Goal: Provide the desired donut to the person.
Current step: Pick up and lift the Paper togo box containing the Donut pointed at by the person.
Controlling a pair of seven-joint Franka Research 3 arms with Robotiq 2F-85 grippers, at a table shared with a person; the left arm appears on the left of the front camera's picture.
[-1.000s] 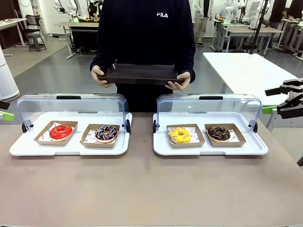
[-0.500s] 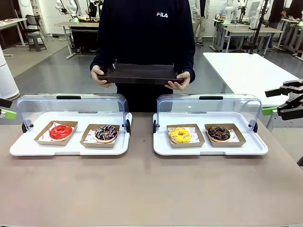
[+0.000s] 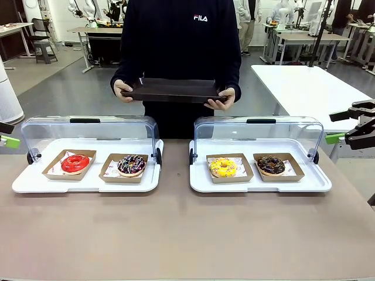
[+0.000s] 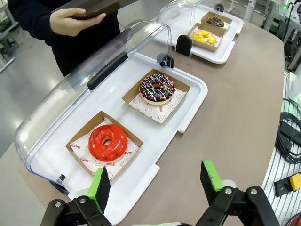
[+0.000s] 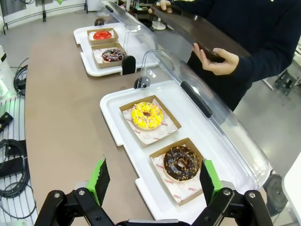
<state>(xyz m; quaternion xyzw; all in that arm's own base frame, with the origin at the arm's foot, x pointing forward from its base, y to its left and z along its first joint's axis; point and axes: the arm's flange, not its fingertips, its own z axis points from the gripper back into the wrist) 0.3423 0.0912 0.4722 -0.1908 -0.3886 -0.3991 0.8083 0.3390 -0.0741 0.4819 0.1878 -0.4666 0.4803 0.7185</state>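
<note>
Left gripper (image 4: 155, 181) has its green-padded fingers wide apart and grips nothing; it hangs near the outer end of the left white serving tray (image 4: 188, 110), looking along it. Right gripper (image 5: 154, 179) is in the same state, fingers spread with nothing between them, near the outer end of the right white serving tray (image 5: 110, 122). In the front view both sit at the far sides of the brown table (image 3: 176, 234), well apart from the donuts.

Four donuts lie each in its own open cardboard box, two on each tray, and the clear dome lids (image 3: 88, 132) stand open toward the robot's side. On the left tray are a red glazed donut (image 3: 75, 163) and, to its right, a chocolate donut with coloured sprinkles (image 3: 132, 164). On the right tray are a yellow sprinkled donut (image 3: 223, 167) and a dark chocolate donut (image 3: 270, 164) (which one is desired, I cannot tell). The person (image 3: 181, 41) stands at the far side of the table, behind the gap between the two trays, and holds a dark flat tray (image 3: 173, 89) level with both hands
</note>
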